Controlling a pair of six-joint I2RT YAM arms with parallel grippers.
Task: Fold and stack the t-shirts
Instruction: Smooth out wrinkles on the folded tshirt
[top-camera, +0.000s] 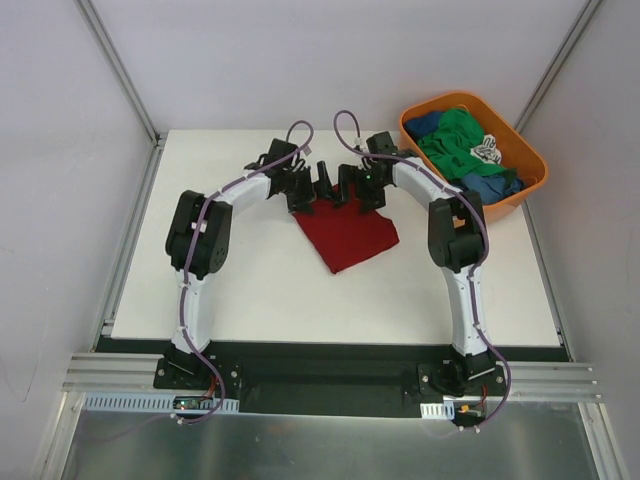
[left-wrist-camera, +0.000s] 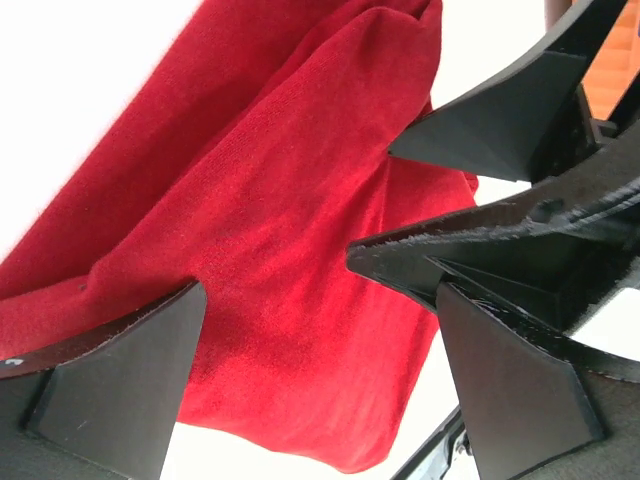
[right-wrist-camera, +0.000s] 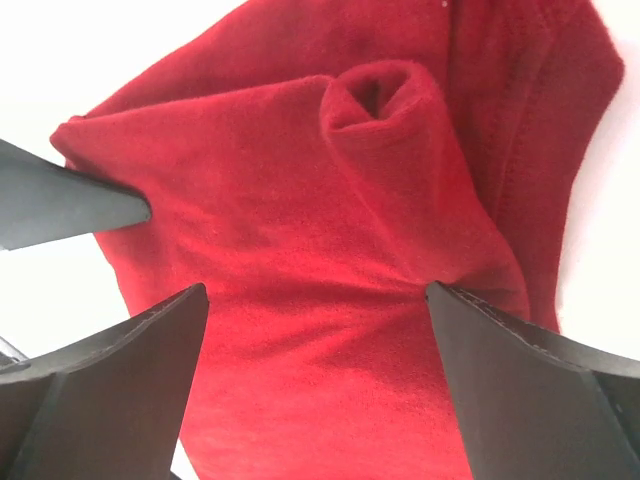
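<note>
A dark red t-shirt (top-camera: 347, 236) lies folded into a rough rectangle in the middle of the table. Both grippers hang over its far edge. My left gripper (top-camera: 306, 192) is open, its jaws wide apart with red cloth (left-wrist-camera: 290, 250) beneath them and nothing gripped. My right gripper (top-camera: 360, 190) is open too, jaws spread over the red cloth (right-wrist-camera: 330, 300), where a rolled fold (right-wrist-camera: 378, 95) sticks up. Green (top-camera: 455, 140) and blue (top-camera: 490, 186) t-shirts lie heaped in the tub. The right gripper's fingers (left-wrist-camera: 500, 120) show in the left wrist view.
An orange plastic tub (top-camera: 532, 150) stands at the back right corner of the white table (top-camera: 260, 300). A black-and-white patterned cloth (top-camera: 487, 150) lies in it. Grey walls enclose the table on three sides.
</note>
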